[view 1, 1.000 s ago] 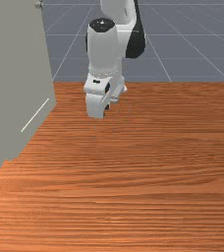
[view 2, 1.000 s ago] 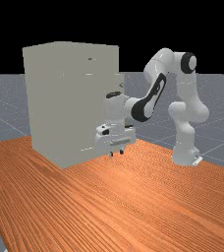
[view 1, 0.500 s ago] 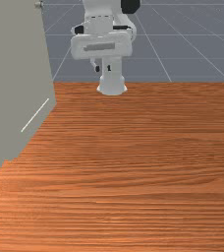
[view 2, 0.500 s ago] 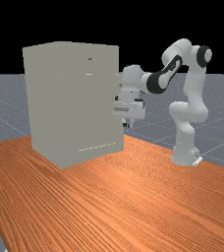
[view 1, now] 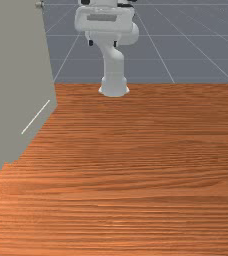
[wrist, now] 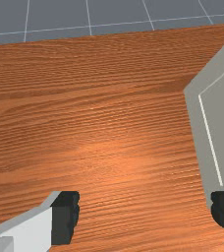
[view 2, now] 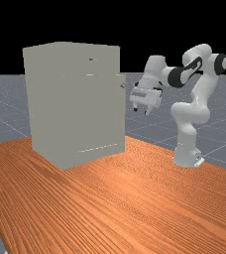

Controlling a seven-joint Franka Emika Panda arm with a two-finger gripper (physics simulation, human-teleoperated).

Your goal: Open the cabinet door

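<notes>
Table (view 1: 146, 175): orange-brown wood, bearing the cabinet (view 2: 44, 109).
Fingers (wrist: 66, 216): wide apart, nothing between them.
Knob (view 2: 123, 86): on the door's edge nearer the arm (view 2: 200, 94), seemingly higher than the fingers and well apart from them.
Door (view 2: 87, 116): probably shut, low panel of the cabinet.
Arm: lining up, I judge; next, bring the fingers around the knob, close, then pull.

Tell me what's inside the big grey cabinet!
I can't tell what's in the cabinet, because its grey outside covers everything in there. What I can see is on the outside: a little knob and a pale line low down.
</notes>
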